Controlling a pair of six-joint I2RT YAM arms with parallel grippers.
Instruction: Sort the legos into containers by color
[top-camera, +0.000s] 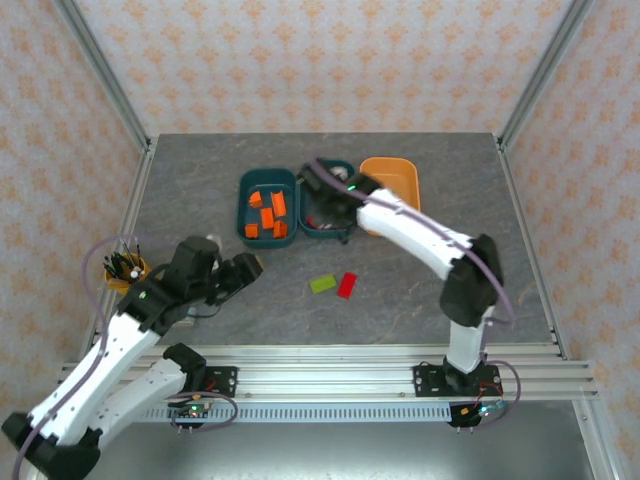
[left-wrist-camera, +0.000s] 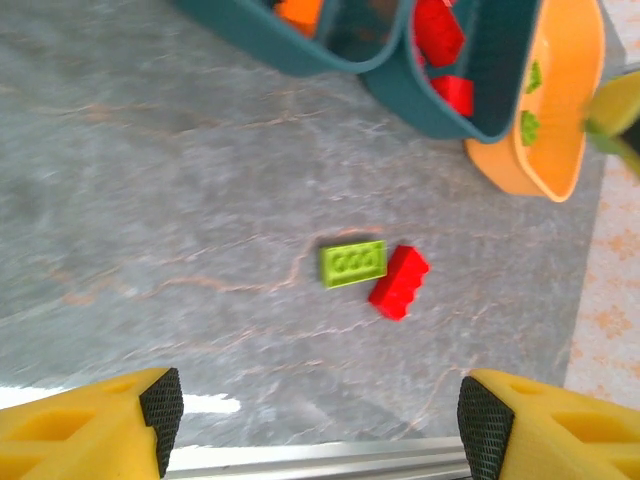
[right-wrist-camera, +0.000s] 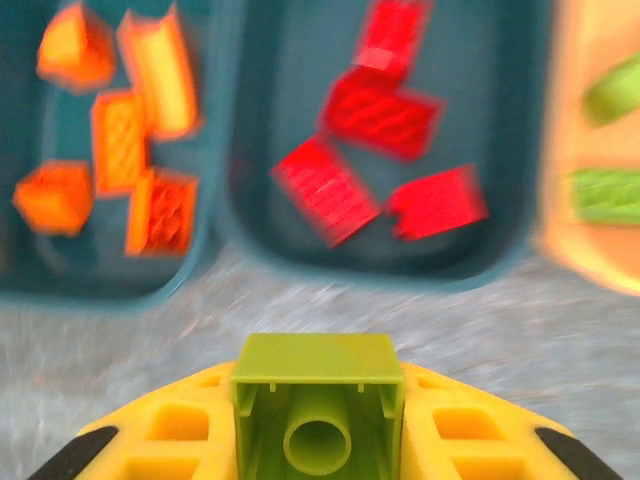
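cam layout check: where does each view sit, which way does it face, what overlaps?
Top external: above, behind the bases, looking down on table and tubs; left arm, right arm in frame.
Left wrist: low, facing the tubs; green lego, red lego mid-frame; left fingers open at bottom corners.
Right wrist: looking down into the tubs; right fingers shut on a lime lego.
Shared: top and left wrist both show the loose pair.

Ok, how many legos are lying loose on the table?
2: a lime green lego and a red lego, side by side on the open table. Others may be hidden.
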